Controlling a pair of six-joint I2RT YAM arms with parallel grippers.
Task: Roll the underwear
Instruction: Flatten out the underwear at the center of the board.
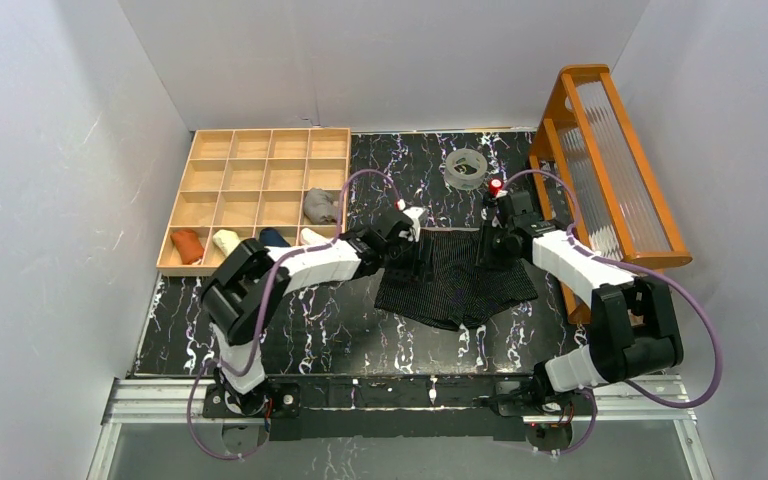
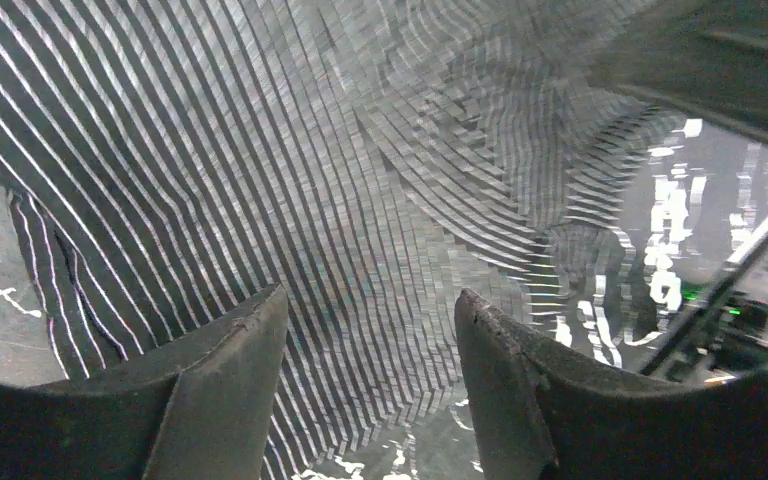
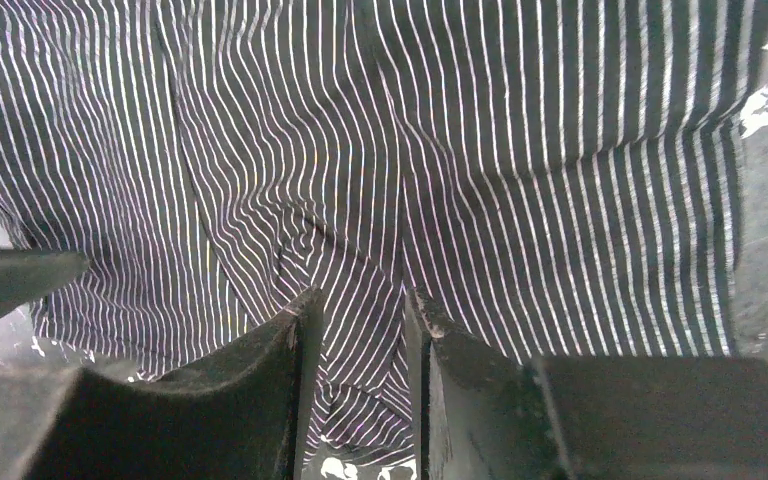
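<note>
— Where is the striped underwear (image 1: 457, 280)?
— Flat on the table (image 1: 340, 330), between both arms. The left gripper (image 2: 370, 305) hangs spread over one far corner, probably to pinch it. The right gripper (image 3: 360, 300) is partly open; whether it grasps cloth, I cannot tell.

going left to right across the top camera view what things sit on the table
light wooden tray of square compartments → black underwear with thin pale stripes, spread flat → orange wooden rack with a ribbed clear panel
</note>
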